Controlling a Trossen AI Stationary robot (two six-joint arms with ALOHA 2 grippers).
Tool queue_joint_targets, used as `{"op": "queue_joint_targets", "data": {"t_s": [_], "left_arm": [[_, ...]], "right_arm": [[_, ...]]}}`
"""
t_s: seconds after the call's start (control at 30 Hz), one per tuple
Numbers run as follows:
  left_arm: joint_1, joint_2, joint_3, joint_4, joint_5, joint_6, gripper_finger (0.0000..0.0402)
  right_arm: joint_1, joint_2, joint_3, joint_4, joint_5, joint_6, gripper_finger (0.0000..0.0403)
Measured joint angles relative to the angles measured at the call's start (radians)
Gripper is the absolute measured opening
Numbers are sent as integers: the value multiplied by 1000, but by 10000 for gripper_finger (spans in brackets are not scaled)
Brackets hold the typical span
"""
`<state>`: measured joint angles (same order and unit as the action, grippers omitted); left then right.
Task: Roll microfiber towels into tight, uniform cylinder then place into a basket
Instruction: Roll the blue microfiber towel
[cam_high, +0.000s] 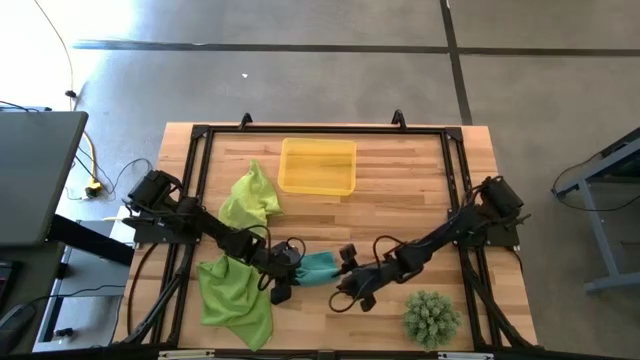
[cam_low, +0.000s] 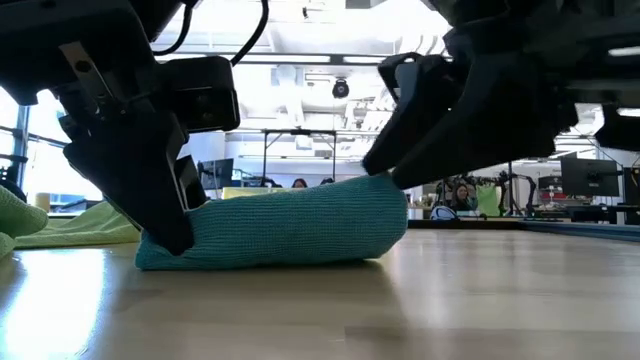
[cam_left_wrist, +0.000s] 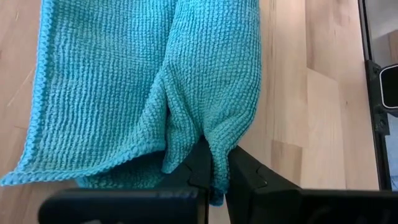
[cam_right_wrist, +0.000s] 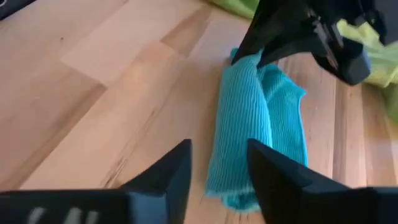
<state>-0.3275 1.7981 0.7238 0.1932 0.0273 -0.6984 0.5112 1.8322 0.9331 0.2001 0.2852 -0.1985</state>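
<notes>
While the teal towel (cam_high: 318, 268) lies rolled into a loose cylinder on the desk (cam_high: 400, 200), well short of the basket (cam_high: 318, 166) and on its near side, both arms work at its ends. The left gripper (cam_left_wrist: 214, 171) is clamped on one end of the roll, a fold of teal cloth pinched between its closed fingers. The right gripper (cam_right_wrist: 217, 168) sits at the opposite end with its fingers apart, straddling the roll's tip without gripping it. Two lime-green towels (cam_high: 240, 290) lie unrolled beyond the left end of the teal towel, one of them nearer the basket. A spiky green plant (cam_high: 432, 316) stands on the far side of the teal towel from them, out of the work.

Judgement: the rolling step on the teal towel appears finished or nearly so; the roll looks slack at the left end, where a flap spreads out. The next move likely calls for the left gripper to open and the right to close briefly on its end so both arms can keep working the roll on the desk without it unwinding.
</notes>
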Motion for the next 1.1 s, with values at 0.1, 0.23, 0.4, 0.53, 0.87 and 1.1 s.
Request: {"op": "queue_joint_targets", "data": {"t_s": [0.1, 0.23, 0.4, 0.53, 0.87, 1.1], "left_arm": [[0, 0, 0, 1, -1, -8, 13], [0, 1, -1, 10, -2, -9, 13], [0, 1, 0, 11, -2, -6, 15], [0, 1, 0, 14, -4, 29, 24], [-1, -42, -2, -15, -1, 64, 62], [-37, -138, -1, -77, 27, 190, 94]], "right_arm": [[-3, 25, 1, 8, 1, -20, 182], [-24, 66, 1, 6, 12, -20, 199], [-43, 100, 1, 10, 75, -16, 201], [-61, 112, 2, 8, 76, 71, 193], [-103, 110, 5, -39, -17, 375, 63], [-144, 107, 5, -36, -162, 483, 15]]}}
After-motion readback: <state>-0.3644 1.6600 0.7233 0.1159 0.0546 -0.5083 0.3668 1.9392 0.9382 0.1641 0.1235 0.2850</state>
